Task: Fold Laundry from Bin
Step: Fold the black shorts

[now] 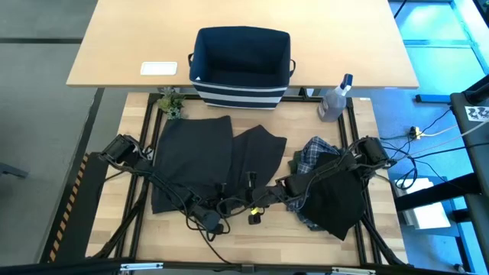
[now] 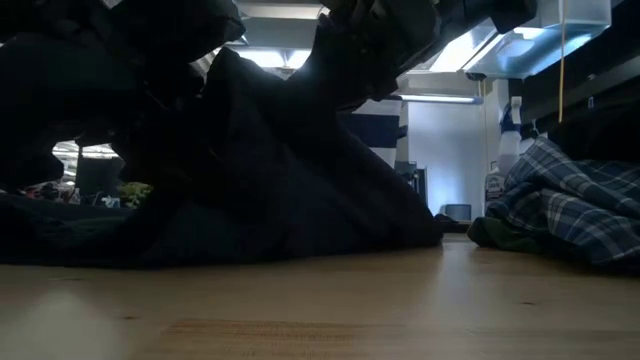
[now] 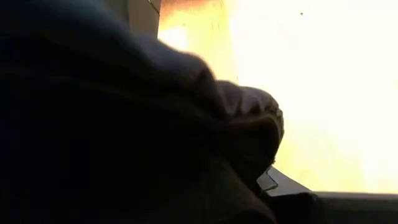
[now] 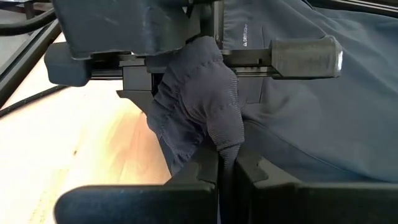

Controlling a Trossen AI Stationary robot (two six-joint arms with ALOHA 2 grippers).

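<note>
A dark grey garment [image 1: 206,156] lies spread on the table's left half, and its near edge is bunched and raised. My left gripper [image 1: 224,212] and my right gripper [image 1: 252,205] meet there, fingertips facing, both shut on that bunch. In the right wrist view my right gripper [image 4: 222,171] is at the bottom and my left gripper [image 4: 180,84] faces it. In the left wrist view, dark cloth [image 3: 124,124] covers most of the picture. The plaid shirt [image 1: 313,153] and a black garment [image 1: 340,200] are piled at the right. The bin [image 1: 241,65] stands at the far edge. My left gripper is shut on the same bunch of the garment's near edge [image 4: 186,65], coming slanting down from the table's left. Cloth wraps over its fingers and hides the place of contact. My right gripper pinches a bunched fold of the near edge [image 4: 221,134] between its two fingers, several layers thick, slanting down from the table's right. The raised cloth [image 2: 300,150] slopes down from the grippers, and the garment's far part lies on the table.
A clear spray bottle [image 1: 334,99] stands right of the bin, and a small plant [image 1: 172,103] stands at the far left. A white card [image 1: 159,69] lies on the far tabletop. Bare wood [image 1: 252,237] shows along the near edge.
</note>
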